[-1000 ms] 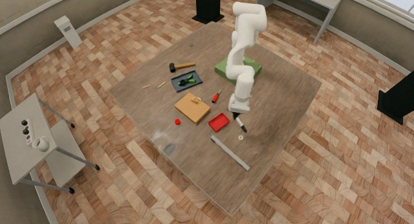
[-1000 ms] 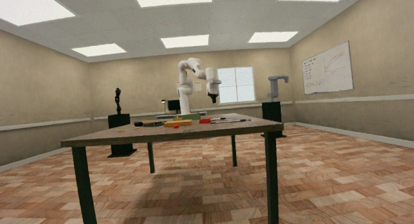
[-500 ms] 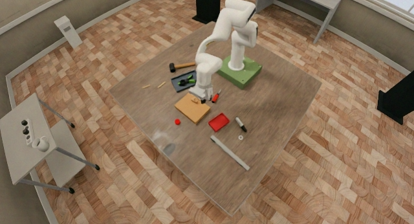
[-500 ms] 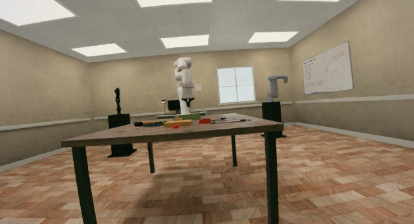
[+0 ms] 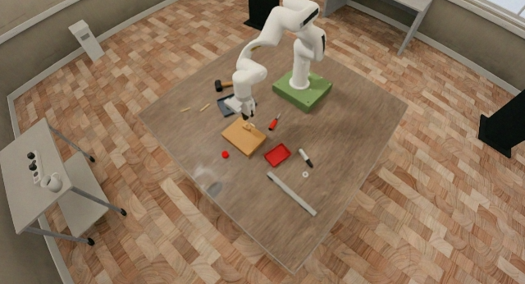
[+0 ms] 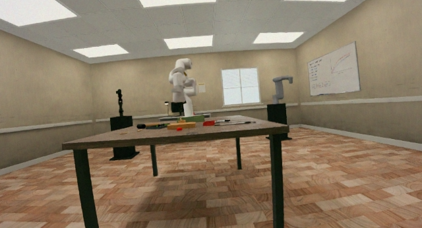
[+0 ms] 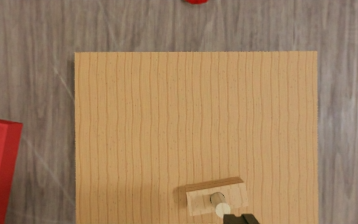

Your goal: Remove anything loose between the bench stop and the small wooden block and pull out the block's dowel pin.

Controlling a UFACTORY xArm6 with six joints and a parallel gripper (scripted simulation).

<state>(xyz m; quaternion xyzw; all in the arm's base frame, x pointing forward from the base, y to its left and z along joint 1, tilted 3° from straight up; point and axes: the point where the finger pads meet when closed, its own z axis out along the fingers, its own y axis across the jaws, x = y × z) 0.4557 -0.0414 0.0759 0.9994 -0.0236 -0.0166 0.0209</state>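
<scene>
The tan bench board (image 5: 244,137) lies in the middle of the table and fills the wrist view (image 7: 195,135). The small wooden block (image 5: 248,128) lies flat near the board's far edge, also in the wrist view (image 7: 216,196). Its pale dowel pin (image 7: 221,206) stands in the hole. My gripper (image 5: 246,116) hangs just above the block. Its dark fingertips (image 7: 240,218) are shut and empty, right next to the pin at the bottom edge of the wrist view. I cannot make out the bench stop or any loose piece by the block. The spring clamp seems to lie in the dark tray (image 5: 225,107).
A red screwdriver (image 5: 274,122) lies right of the board, and a red tray (image 5: 277,154), marker (image 5: 305,158), washer (image 5: 305,174) and grey bar (image 5: 291,193) lie nearer the front. A red cap (image 5: 225,154), a hammer (image 5: 223,85) and two small dowels (image 5: 194,108) lie to the left. The arm's green base (image 5: 302,90) stands behind.
</scene>
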